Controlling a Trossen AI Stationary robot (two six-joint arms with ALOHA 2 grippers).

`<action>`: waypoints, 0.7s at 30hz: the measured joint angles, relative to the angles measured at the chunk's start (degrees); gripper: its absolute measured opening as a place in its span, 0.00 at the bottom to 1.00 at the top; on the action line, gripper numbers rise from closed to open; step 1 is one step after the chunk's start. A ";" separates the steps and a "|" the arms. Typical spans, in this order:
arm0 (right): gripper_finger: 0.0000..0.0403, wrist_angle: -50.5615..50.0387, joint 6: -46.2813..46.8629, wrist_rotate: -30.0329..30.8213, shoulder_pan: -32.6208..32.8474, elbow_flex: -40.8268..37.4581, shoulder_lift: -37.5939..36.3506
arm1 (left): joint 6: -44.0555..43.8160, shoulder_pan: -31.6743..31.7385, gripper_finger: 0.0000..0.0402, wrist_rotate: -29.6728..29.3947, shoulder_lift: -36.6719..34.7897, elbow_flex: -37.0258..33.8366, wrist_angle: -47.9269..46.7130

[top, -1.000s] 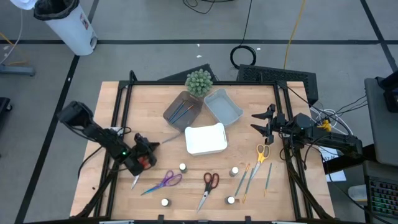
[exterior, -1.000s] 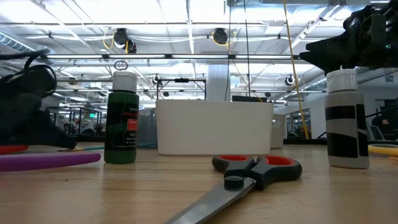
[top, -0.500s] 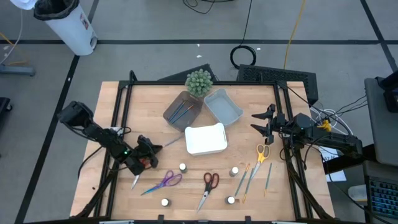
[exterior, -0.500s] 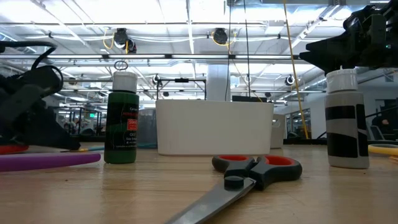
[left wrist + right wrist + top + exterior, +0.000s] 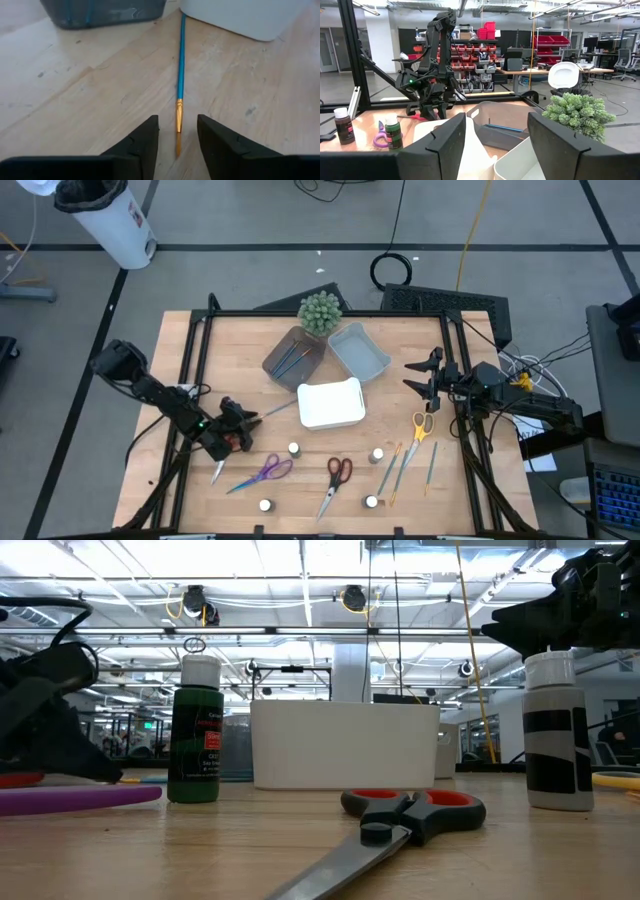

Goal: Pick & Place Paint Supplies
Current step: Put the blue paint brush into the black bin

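Table [image 5: 200,350] carries three trays near its middle: a white tray [image 5: 331,403], a blue-grey tray [image 5: 359,351] and a brown tray [image 5: 294,355] that already has brushes lying in it, likely the drop spot for brushes. Loose supplies lie along the near side: red scissors [image 5: 335,480], purple scissors [image 5: 262,473], yellow scissors [image 5: 421,426], a few brushes [image 5: 405,461] and white-capped bottles [image 5: 294,449]

Left gripper [image 5: 243,421] sits low over the wood with its fingers partly apart, straddling the bristle end of a blue brush [image 5: 181,65] that lies flat, its handle running toward the white tray. The fingers flank the tip without touching it, so nothing is held; whether this is a line-up for a pinch or a release I cannot tell

Right gripper [image 5: 418,375] waits by the right edge, held up off the table, fingers wide and empty

In the low view the left arm is a dark blur at the edge and the brush shows only as a thin line passing behind the green bottle; the far trays are mostly hidden behind the white one
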 joint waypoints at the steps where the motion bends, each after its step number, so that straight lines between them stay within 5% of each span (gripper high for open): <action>1: 0.51 0.00 0.02 0.00 0.00 0.02 -0.02 | 0.48 0.30 0.36 0.23 0.31 0.03 0.13; 21: 0.51 -0.01 0.01 0.00 0.00 0.02 -0.01 | 2.44 2.54 0.03 3.03 4.77 0.05 0.25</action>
